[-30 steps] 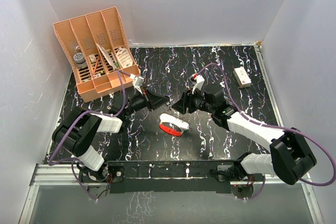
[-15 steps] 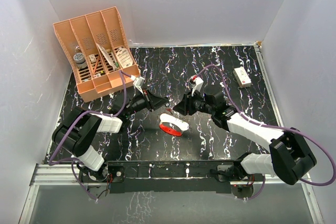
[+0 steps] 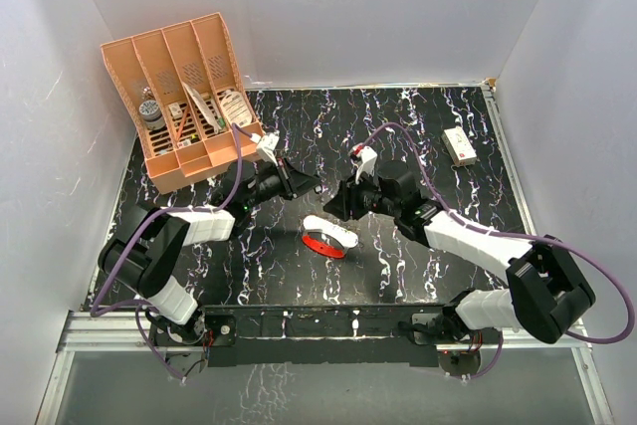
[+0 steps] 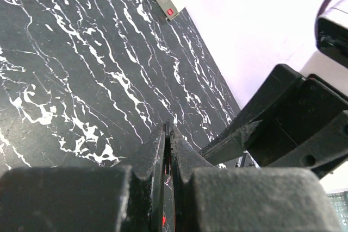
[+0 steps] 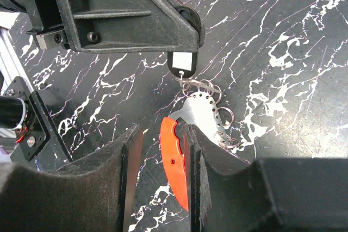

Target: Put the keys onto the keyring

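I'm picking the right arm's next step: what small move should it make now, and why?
Probably move the right tool toward the left tool's tip and close on the key there: its jaws stand open with the keyring's red side showing between them, while the shut left tool sits by the key.

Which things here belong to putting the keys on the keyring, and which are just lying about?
Job in hand: keys, held by the shut left claw; red-and-white keyring.
Lying about: orange file rack; small white box.
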Tool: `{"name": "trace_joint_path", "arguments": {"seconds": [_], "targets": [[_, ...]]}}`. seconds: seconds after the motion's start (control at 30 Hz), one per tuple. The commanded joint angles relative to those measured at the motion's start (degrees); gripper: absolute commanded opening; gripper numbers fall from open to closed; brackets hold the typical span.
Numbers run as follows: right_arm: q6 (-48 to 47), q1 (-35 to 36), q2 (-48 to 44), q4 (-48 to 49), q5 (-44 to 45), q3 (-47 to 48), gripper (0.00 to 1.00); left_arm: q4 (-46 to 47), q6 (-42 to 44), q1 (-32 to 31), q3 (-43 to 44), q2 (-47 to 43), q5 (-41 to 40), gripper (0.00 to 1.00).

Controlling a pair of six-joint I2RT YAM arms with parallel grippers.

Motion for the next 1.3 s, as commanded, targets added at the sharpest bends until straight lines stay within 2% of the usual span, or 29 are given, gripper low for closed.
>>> {"name": "trace_joint_path", "arguments": {"seconds": [0.0, 0.27, 0.6, 1.27], "targets": [[-1.25, 1.03, -0.34, 0.93, 4.05, 3.39, 0.35, -6.25, 0.45, -0.6, 2.97, -3.35, -2.33, 0.0], [-2.18, 2.61, 2.45, 0.37, 7.53, 5.61, 0.35, -12.52, 0.19, -2.05, 5.43, -4.44, -4.74, 0.0], [-3.87, 2.71, 2.43, 1.65, 9.17, 5.56, 0.36, -17.09, 0.96, -2.34, 6.24, -6.34, -3.97, 0.0], [-4.03, 2.79, 4.06, 2.63, 7.77, 5.89, 0.29, -18.51, -0.59, -3.01, 7.66, -5.24, -3.21, 0.0]]}}
